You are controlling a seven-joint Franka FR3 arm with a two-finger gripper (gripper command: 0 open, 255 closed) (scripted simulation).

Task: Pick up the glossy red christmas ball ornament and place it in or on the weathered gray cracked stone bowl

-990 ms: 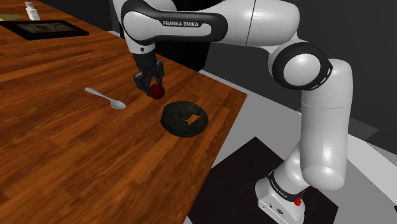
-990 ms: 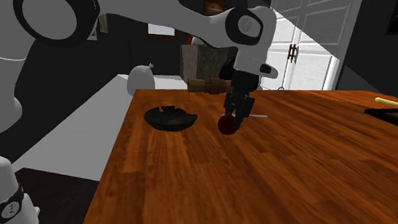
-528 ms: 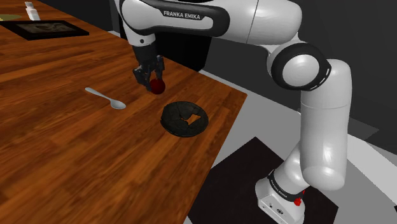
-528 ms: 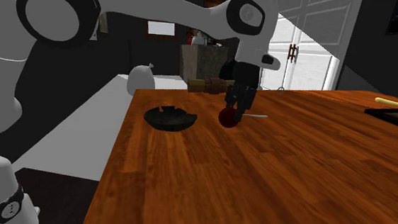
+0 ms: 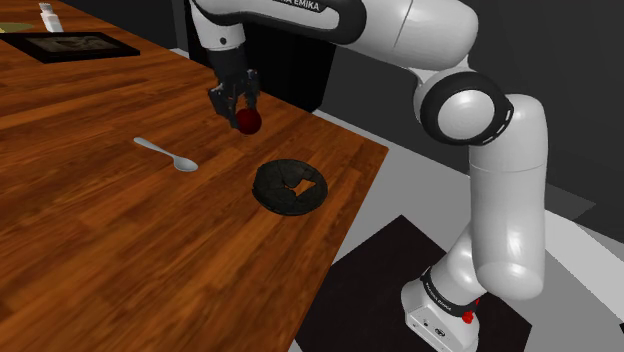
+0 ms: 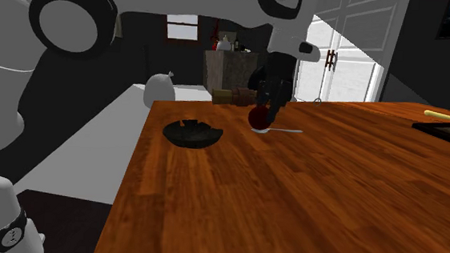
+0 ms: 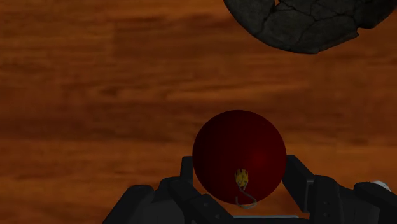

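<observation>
My black gripper (image 5: 238, 110) is shut on the dark red ball ornament (image 5: 249, 121) and holds it above the wooden table. From the wrist, the ball (image 7: 240, 157) sits clasped between both fingers (image 7: 183, 178), its small gold cap facing the camera. The dark cracked stone bowl (image 5: 290, 187) rests on the table near its edge, lower and to the shoulder view's right of the ball. The same bowl (image 6: 192, 132) lies to the left of the ornament (image 6: 260, 117) in the second exterior view, and its rim (image 7: 305, 25) shows ahead of the gripper (image 7: 240, 191) from the wrist.
A metal spoon (image 5: 167, 154) lies on the table (image 5: 120, 230) to the shoulder view's left of the bowl. A dark tray (image 5: 68, 44) and a small white bottle (image 5: 47, 17) stand at the far back left. The table edge runs just beyond the bowl.
The gripper has risen with the red ball in it, lifting it higher above the table. Bowl and spoon have stayed where they were.
</observation>
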